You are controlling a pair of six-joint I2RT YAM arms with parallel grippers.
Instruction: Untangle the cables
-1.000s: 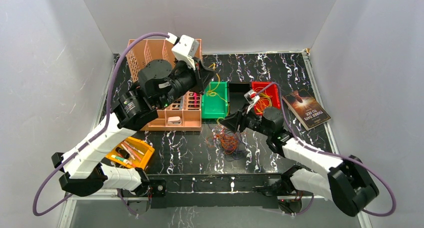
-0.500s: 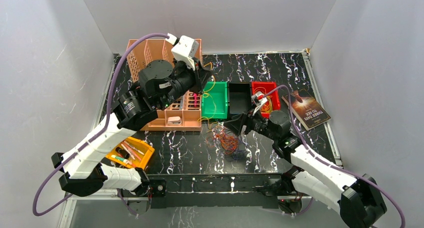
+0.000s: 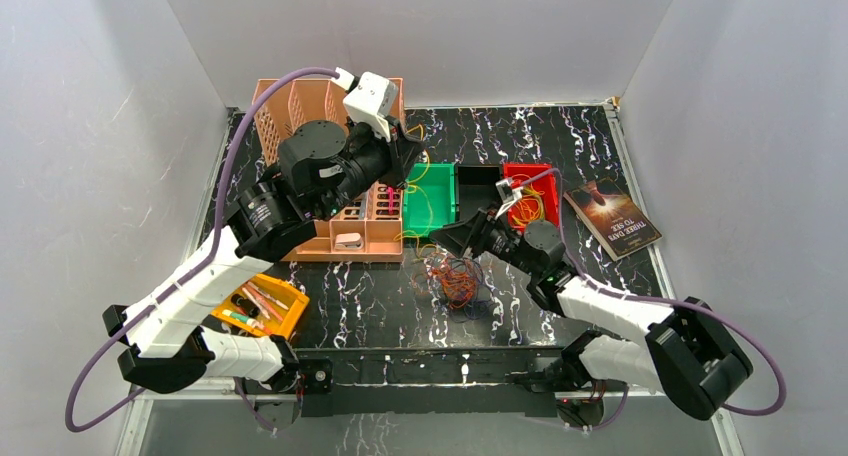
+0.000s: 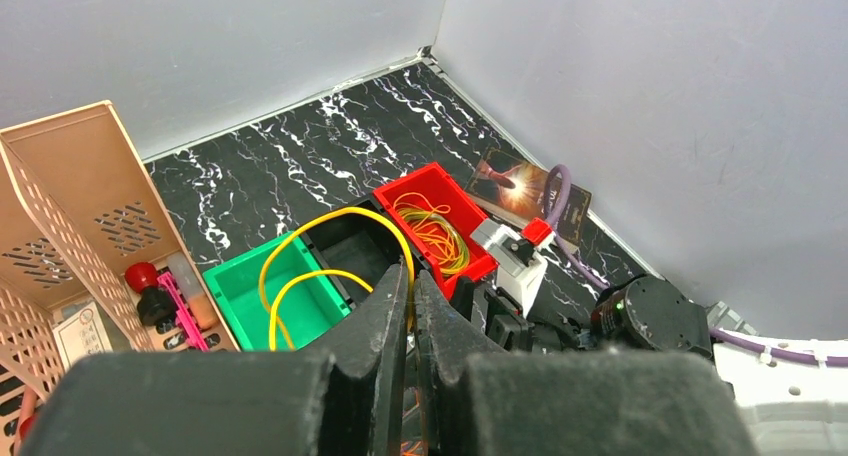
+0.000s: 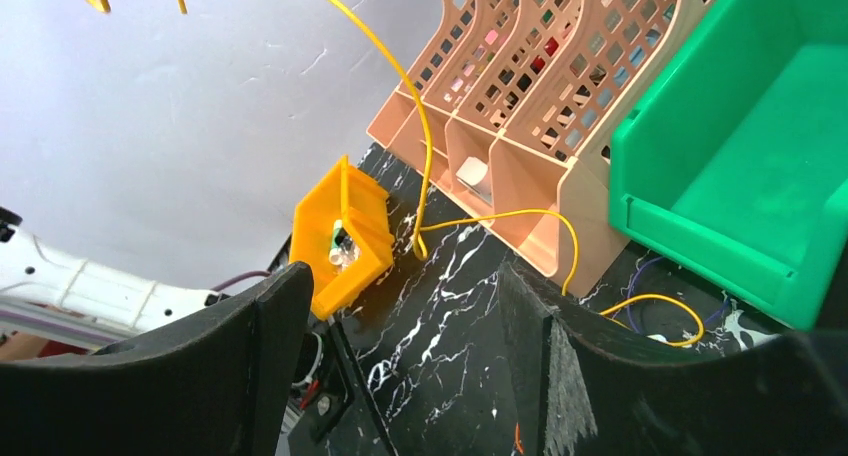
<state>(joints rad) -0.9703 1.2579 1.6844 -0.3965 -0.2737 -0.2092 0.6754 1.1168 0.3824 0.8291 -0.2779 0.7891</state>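
Across the black, white-veined table (image 3: 570,141), walled in grey, largest item first.

1. Left arm (image 3: 190,291): reaches over the peach organiser. The left gripper (image 4: 410,272) is raised above the far end of the green bin, its jaws pressed almost together on a yellow cable (image 4: 350,212). That cable arcs away from the fingertips in two loops and trails down toward the table.
2. Right arm (image 3: 610,308): stretched low toward the centre. The right gripper (image 5: 400,286) has its jaws spread wide with nothing between them. It sits just beside the far edge of the tangle, at the front of the green bin.
3. Peach organiser (image 3: 285,111): perforated, with upright slots, far left of the table. Small items sit in its front compartments.
4. Green bin (image 3: 425,214), black bin (image 3: 480,188), red bin (image 3: 530,168): side by side in a row, right of the organiser. The red bin holds a coil of yellow and orange cables (image 4: 435,234).
5. Book (image 3: 612,219): lies flat, dark cover up, just right of the red bin and near the table's right edge.
6. Orange tray (image 3: 262,308): near left, beside the left arm, holding pens.
7. Tangle of cables (image 3: 457,279): orange, red and dark loops heaped at the table's centre, in front of the green and black bins, between the two arms.
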